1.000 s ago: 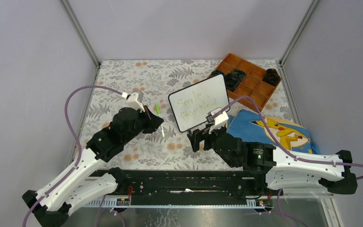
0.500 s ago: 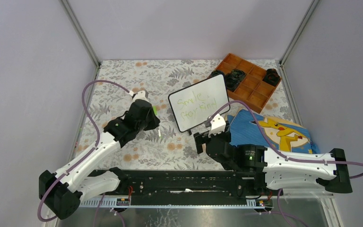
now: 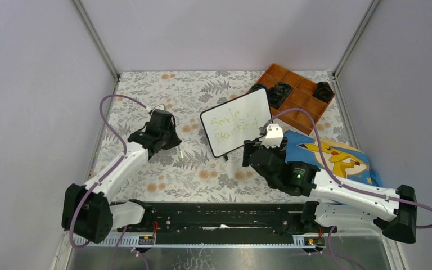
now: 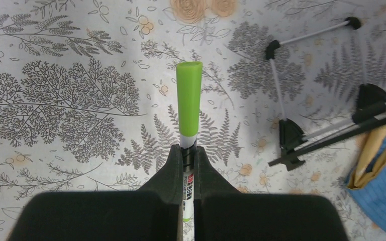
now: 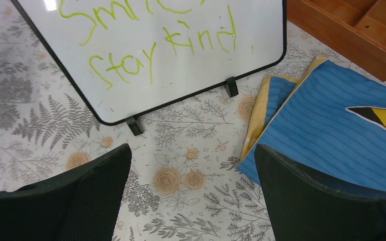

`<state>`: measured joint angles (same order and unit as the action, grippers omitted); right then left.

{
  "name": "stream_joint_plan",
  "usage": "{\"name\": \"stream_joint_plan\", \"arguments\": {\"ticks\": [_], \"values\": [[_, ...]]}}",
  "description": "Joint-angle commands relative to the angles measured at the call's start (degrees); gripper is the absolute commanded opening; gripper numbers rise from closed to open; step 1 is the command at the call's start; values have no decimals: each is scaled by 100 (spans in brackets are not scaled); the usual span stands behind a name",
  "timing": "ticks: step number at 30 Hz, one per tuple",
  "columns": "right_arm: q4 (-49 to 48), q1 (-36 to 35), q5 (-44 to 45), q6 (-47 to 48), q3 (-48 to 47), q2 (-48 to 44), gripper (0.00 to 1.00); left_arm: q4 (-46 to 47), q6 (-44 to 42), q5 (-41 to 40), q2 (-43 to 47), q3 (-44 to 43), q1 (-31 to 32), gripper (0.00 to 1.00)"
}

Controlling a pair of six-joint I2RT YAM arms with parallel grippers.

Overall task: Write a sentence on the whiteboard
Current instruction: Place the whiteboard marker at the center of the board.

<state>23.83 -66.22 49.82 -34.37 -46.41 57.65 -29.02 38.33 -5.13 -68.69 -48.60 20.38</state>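
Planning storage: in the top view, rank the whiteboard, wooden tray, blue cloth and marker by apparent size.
1. whiteboard and wooden tray: about alike, unranked.
2. blue cloth: partly hidden by the right arm, so unsure.
3. marker: smallest.

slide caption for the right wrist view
Open right gripper facing the whiteboard with green writing, blue cloth beside it.

Left gripper (image 4: 187, 150) pinches a marker (image 4: 189, 100) (green cap on) above tablecloth (image 4: 55, 100).
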Motion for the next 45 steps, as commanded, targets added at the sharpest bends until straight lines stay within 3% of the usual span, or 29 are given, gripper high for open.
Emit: {"name": "stream_joint_plan", "arguments": {"ticks": [1,12,41,45], "values": [[14,65,-264,-57,27,-528,98,556,-168,204,-545,101,-113,0],[373,65,63,-81,-61,-759,98,628,-284,611,-1865,-320,-128,0],[101,65,-470,132,174,-641,96,512,-673,539,-2514,-492,175,0],[89,65,-433,141,229,-654,96,541,-682,564,-2641,-495,179,7]]}}
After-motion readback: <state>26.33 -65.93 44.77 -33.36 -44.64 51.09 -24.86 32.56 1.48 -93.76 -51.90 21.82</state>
